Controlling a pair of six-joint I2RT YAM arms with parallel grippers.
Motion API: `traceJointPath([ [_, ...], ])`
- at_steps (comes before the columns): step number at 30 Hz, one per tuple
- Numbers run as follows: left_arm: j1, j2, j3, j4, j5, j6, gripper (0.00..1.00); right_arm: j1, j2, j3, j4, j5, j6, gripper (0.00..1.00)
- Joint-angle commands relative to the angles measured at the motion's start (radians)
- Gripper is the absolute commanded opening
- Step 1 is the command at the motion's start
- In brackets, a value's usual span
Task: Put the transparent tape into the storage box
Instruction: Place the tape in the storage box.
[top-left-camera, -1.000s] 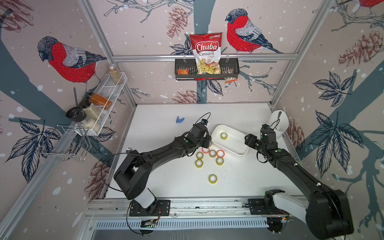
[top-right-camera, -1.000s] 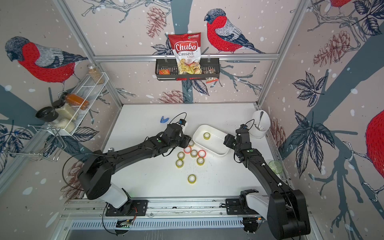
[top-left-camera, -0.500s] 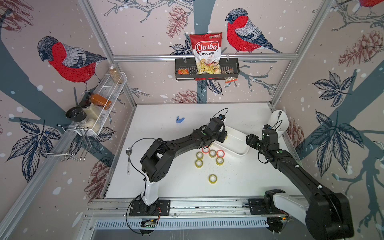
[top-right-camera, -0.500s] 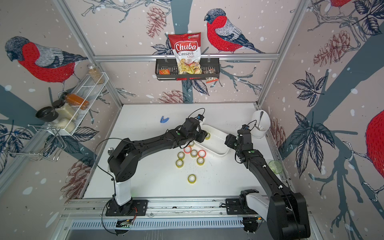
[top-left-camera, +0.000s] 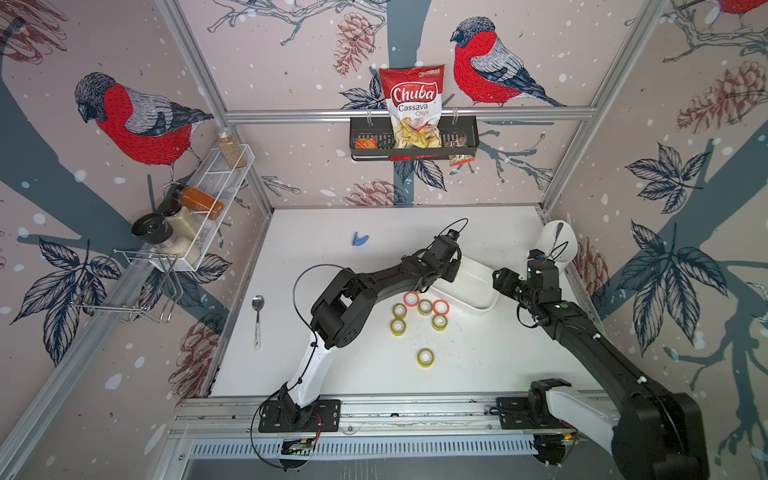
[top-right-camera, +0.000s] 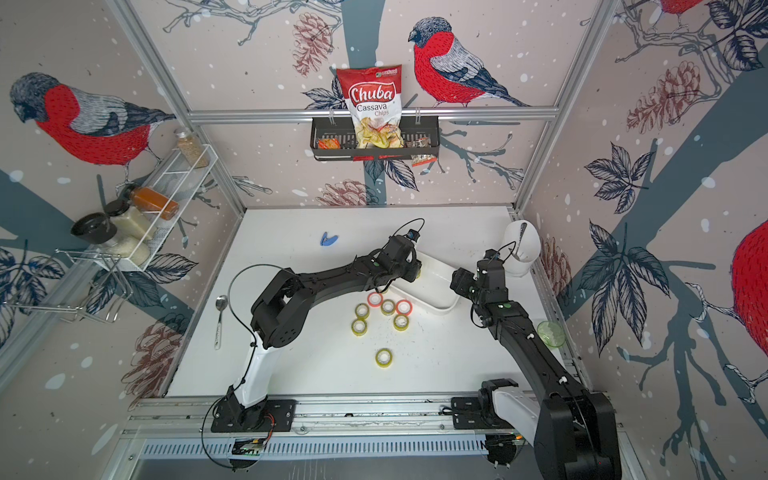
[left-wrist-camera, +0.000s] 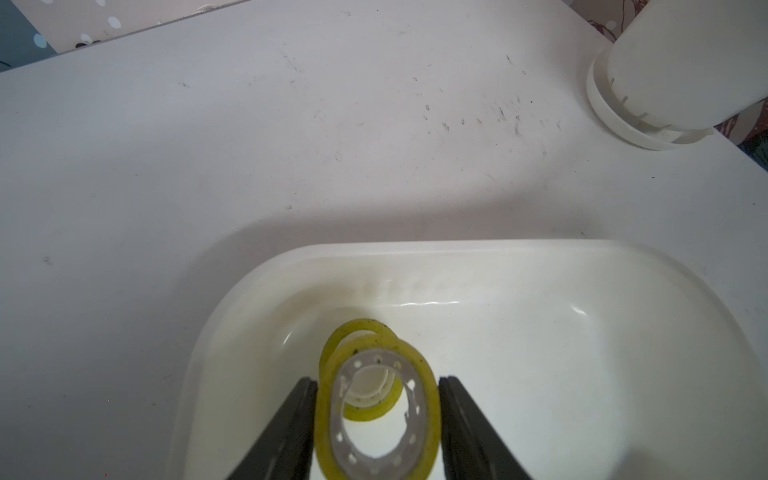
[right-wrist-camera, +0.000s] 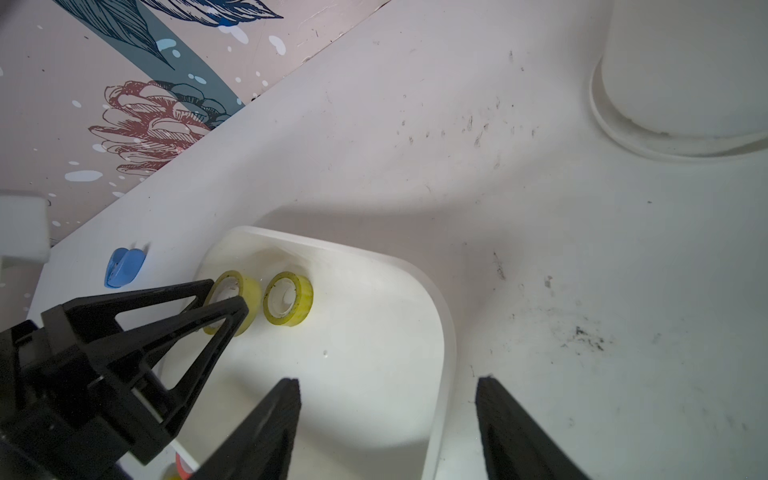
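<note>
My left gripper (left-wrist-camera: 377, 380) is shut on a transparent tape roll (left-wrist-camera: 430, 419) with a yellowish rim and grey core, held on edge just above the floor of the storage box (left-wrist-camera: 457, 245). A second such roll (left-wrist-camera: 361, 328) lies in the box right behind it. In both top views the left gripper (top-left-camera: 451, 266) hangs over the far left end of the shallow white box (top-left-camera: 478, 286). My right gripper (right-wrist-camera: 388, 379) is open and empty, its jaws in the air above the box rim (right-wrist-camera: 444, 332) at the right end.
Several yellowish tape rolls (top-left-camera: 424, 306) and two red ones (top-left-camera: 411, 298) lie in front of the box. A tall white holder (top-left-camera: 559, 241) stands at the back right. A spoon (top-left-camera: 257, 316) lies at the left and a blue clip (top-left-camera: 360, 239) at the back.
My left arm has swung right from beside the loose rolls to over the box, carrying the tape roll. The right arm has hardly moved.
</note>
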Motion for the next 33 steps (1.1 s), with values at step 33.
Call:
traceJointPath([
  [33,0.039,0.061,0.004,0.056,0.062,-0.034,0.54,-0.019,-0.006,-0.005,0.013,-0.029,0.01,0.72],
])
